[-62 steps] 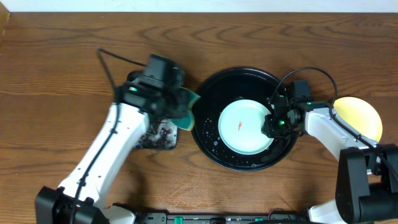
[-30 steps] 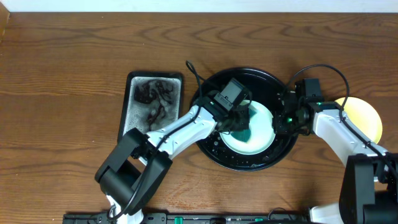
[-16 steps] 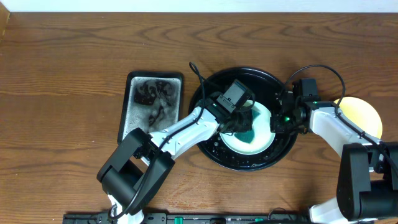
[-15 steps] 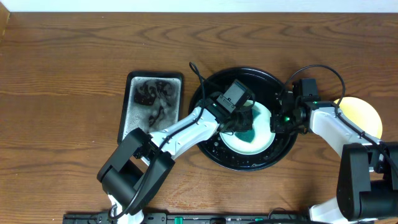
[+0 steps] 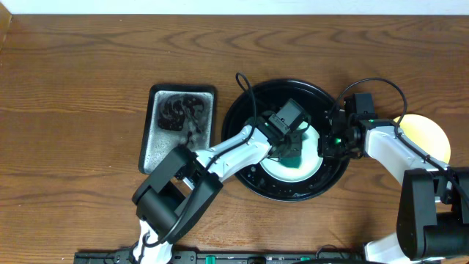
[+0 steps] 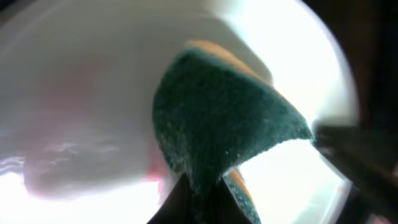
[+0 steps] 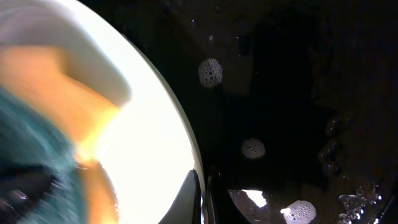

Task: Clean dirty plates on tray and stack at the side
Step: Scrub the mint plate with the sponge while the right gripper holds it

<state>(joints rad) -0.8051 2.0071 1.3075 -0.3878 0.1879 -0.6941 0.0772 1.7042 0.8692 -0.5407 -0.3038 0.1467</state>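
Stroke note: left gripper (image 5: 292,147), clamped on green sponge (image 6: 217,118), sits further right on mint plate (image 5: 312,160) than before. right gripper (image 5: 325,143) unmoved, pinching plate rim inside black tray (image 5: 253,99).

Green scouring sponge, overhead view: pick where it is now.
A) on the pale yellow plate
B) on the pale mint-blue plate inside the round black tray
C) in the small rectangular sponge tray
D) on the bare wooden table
B: the green scouring sponge, held by the left gripper, is pressed on the pale mint-blue plate inside the round black tray.
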